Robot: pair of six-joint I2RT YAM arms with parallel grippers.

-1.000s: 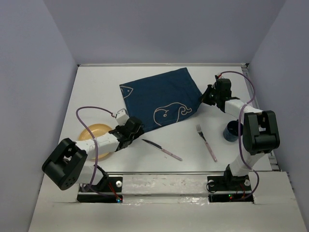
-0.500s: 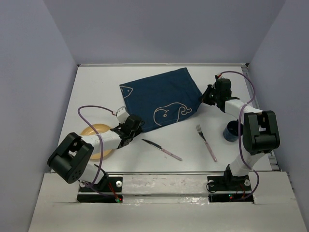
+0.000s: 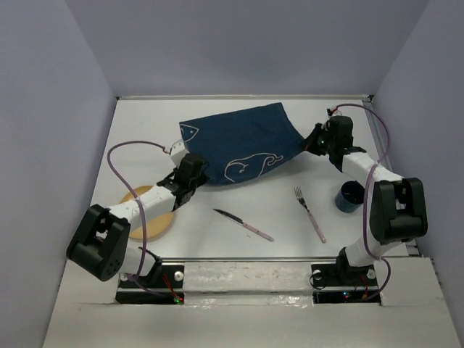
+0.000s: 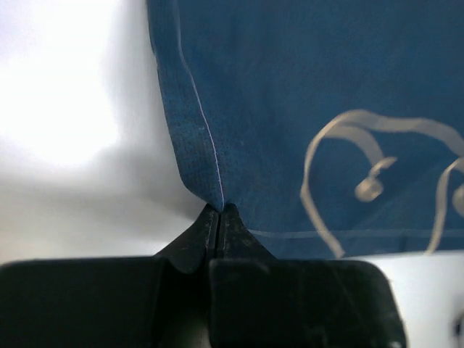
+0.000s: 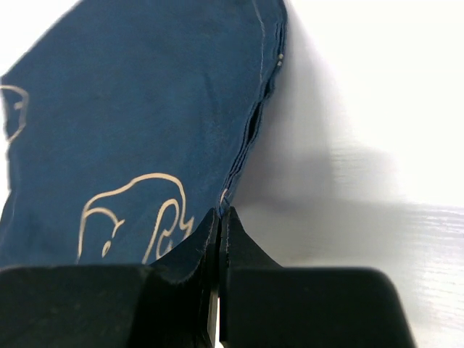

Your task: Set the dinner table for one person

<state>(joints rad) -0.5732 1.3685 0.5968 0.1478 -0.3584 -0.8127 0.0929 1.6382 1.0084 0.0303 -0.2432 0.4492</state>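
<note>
A dark blue cloth mat [image 3: 239, 141] with white whale outlines hangs slightly lifted over the white dinner table [image 3: 145, 123]. My left gripper [image 3: 194, 172] is shut on its near left corner; the wrist view shows the mat [image 4: 304, 109] pinched at the left gripper [image 4: 220, 210]. My right gripper [image 3: 315, 143] is shut on the right corner, where the mat [image 5: 130, 130] meets the right gripper [image 5: 220, 214]. A yellow plate [image 3: 161, 221] lies partly under the left arm. A knife [image 3: 243, 224] and a fork [image 3: 309, 213] lie near the front, a dark blue cup [image 3: 349, 196] at the right.
Lavender walls [image 3: 51, 123] close in the table on three sides. The arm bases [image 3: 246, 279] stand along the near edge, and purple cables loop above both arms.
The left gripper shut on the mat's near left corner and lifted it. The mat's near edge has lifted and drawn back. The right gripper stayed shut.
</note>
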